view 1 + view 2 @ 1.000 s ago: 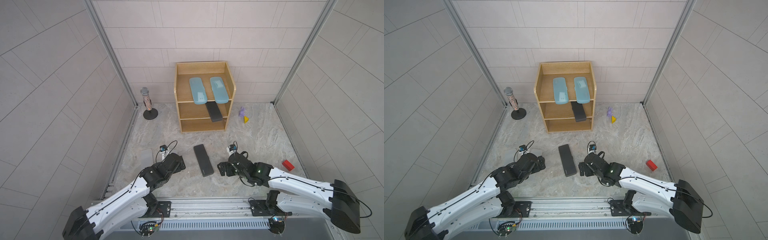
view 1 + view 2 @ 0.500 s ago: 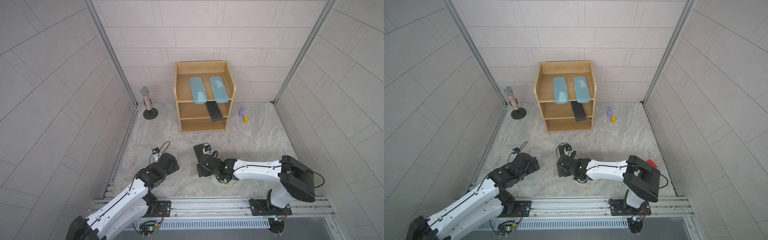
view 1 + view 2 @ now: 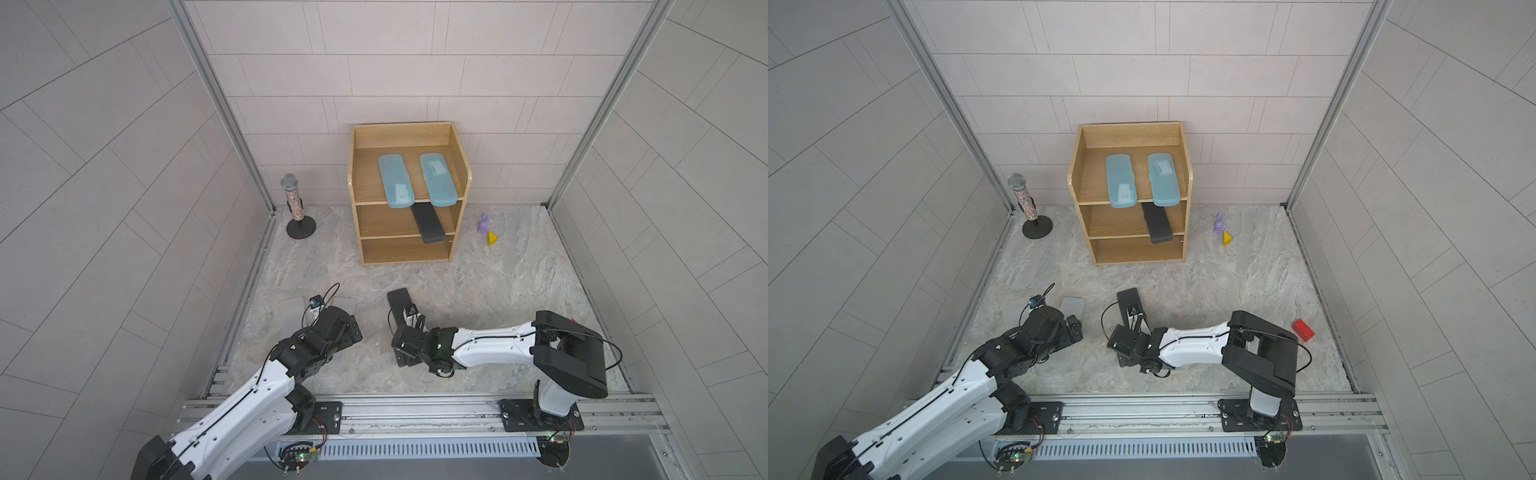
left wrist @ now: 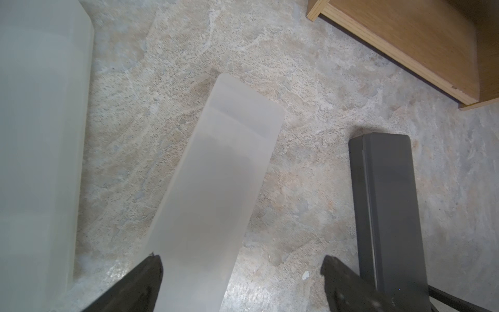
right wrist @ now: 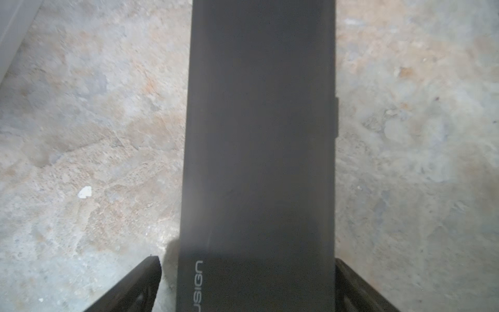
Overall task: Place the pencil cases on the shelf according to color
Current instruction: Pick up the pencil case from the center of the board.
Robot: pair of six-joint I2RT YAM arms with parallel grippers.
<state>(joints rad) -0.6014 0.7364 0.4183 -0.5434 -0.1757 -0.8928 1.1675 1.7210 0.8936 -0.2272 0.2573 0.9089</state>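
Both apart: R jaws straddle matte black case (image 5: 256, 135), L jaws frosted whitish case (image 4: 216, 189)

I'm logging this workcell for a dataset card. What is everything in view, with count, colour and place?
shelf: 1, light oak wood, against the back wall
light-blue pencil cases: 2, translucent light blue, side by side on the shelf's top tier
black pencil cases: 2, matte black, one jutting out of the middle tier, one on the floor in front of the shelf
frosted pencil cases: 2, whitish-grey, on the floor at the robot's left
toy microphone: 1, silver head, glittery body, black base, floor left of the shelf
small figure: 1, purple, floor right of the shelf
wedge: 1, yellow, beside the figure
block: 1, red, floor at far right
left gripper: 1, black, open, over a frosted case
right gripper: 1, black, open, astride the floor's black case
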